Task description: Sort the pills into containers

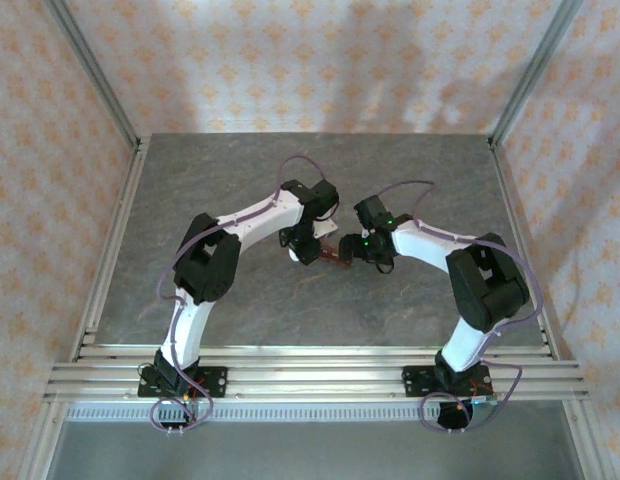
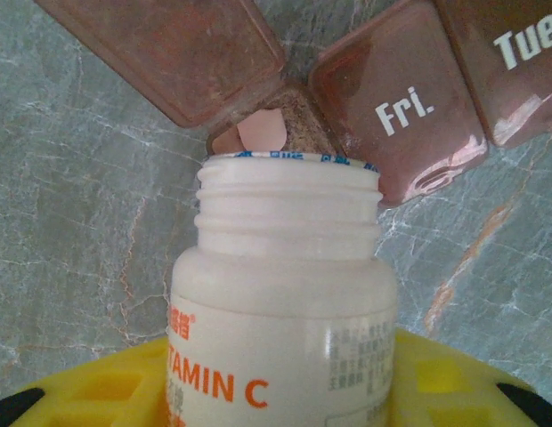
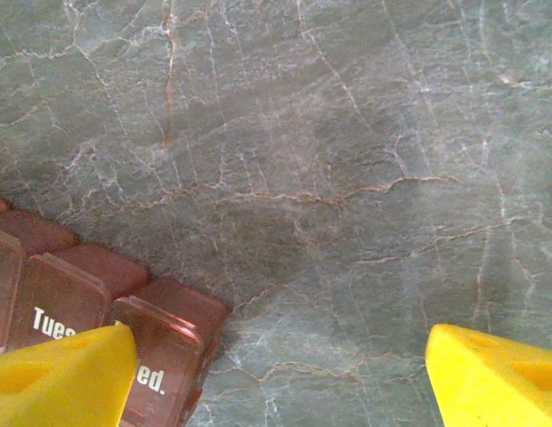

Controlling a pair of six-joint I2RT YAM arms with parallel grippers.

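My left gripper (image 2: 276, 391) is shut on a white, uncapped bottle (image 2: 285, 294) labelled VITAMIN C. The bottle's mouth points at an open compartment of the dark red-brown containers (image 2: 383, 116), whose lids marked Fri. and Tues are shut. A pale pink pill (image 2: 260, 132) lies in that compartment, just past the bottle's rim. In the top view the left gripper (image 1: 306, 248) and the bottle (image 1: 295, 256) sit at the containers' (image 1: 337, 254) left end. My right gripper (image 3: 276, 382) is open over bare stone, and its left finger (image 3: 62, 374) overlaps the lids of the containers (image 3: 165, 356).
The table top (image 1: 240, 180) is grey veined stone, framed by metal rails (image 1: 310, 370) at the near edge and posts at the corners. Patterned walls enclose it. Both arms meet at the middle of the table.
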